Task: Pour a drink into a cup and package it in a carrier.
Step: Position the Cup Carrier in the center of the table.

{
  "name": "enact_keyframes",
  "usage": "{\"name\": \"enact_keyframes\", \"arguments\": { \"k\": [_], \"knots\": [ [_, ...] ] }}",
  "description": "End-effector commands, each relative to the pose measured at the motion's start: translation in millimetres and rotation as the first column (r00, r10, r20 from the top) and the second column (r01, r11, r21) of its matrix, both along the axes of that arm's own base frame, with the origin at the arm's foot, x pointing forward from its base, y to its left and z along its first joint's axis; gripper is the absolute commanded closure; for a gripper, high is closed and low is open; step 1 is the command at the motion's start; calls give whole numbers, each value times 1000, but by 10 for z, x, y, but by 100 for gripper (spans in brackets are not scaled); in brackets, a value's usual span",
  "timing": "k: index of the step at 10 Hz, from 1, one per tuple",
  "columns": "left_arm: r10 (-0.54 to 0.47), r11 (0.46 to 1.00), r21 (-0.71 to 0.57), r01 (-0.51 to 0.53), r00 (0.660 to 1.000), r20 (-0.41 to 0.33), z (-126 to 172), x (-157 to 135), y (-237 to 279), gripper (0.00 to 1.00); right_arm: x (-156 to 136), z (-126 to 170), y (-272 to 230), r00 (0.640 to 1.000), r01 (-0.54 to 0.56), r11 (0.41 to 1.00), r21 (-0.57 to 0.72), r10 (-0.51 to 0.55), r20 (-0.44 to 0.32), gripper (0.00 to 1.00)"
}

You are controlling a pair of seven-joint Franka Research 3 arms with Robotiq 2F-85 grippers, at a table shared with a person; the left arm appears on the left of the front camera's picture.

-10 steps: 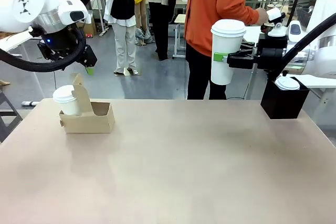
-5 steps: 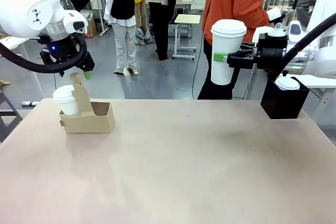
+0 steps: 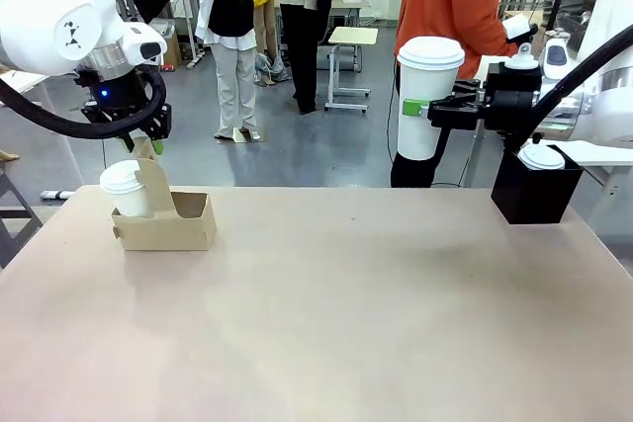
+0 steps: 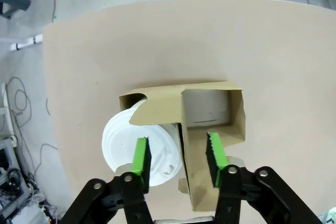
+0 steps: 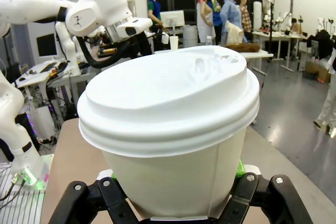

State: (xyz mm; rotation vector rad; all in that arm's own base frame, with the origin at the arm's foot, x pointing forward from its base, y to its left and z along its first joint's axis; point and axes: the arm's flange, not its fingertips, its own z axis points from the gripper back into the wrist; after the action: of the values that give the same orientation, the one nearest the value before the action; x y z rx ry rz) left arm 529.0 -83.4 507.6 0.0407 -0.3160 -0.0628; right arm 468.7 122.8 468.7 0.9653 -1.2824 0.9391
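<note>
Left fingers (image 4: 140, 156): narrow, astride handle of brown cardboard carrier (image 4: 210, 129), far-left bench (image 3: 346, 323) corner.
Right fingers (image 3: 413, 107): holding tall white paper cup (image 3: 420, 140).

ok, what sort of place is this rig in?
Probably a robotics lab or workshop hall: a white robot arm works over a table, with desks and a monitor behind and people standing around.

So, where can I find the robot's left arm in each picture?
Front view: left arm at upper left, above the carrier.
Left wrist view: the left gripper at the bottom edge, pads either side of the carrier's handle.
Right wrist view: upper left, behind the lidded cup.
Shared landmark: the tan table.
</note>
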Motion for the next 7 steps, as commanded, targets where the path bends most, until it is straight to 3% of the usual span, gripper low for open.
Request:
{"name": "enact_keyframes", "arguments": {
  "k": [1,3,5,6,7],
  "knots": [
    [35,999,15,-35,999,4,-21,4,-17,87,-4,29,9,1000,-9,1000,5,9,11,19],
    [48,999,2,-48,999,-1,-41,-1,-41,100,-4,29,9,1000,-9,1000,5,9,11,19],
    [58,998,22,-58,998,-11,-65,-14,-68,100,-4,29,9,1000,-9,1000,5,9,11,19],
    [43,998,51,-39,996,-75,-90,0,-94,100,-4,29,9,1000,-9,1000,5,9,11,19],
    [29,1000,-9,-29,1000,-9,-43,-4,-34,100,-4,29,9,1000,-9,1000,5,9,11,19]
  ]
}}
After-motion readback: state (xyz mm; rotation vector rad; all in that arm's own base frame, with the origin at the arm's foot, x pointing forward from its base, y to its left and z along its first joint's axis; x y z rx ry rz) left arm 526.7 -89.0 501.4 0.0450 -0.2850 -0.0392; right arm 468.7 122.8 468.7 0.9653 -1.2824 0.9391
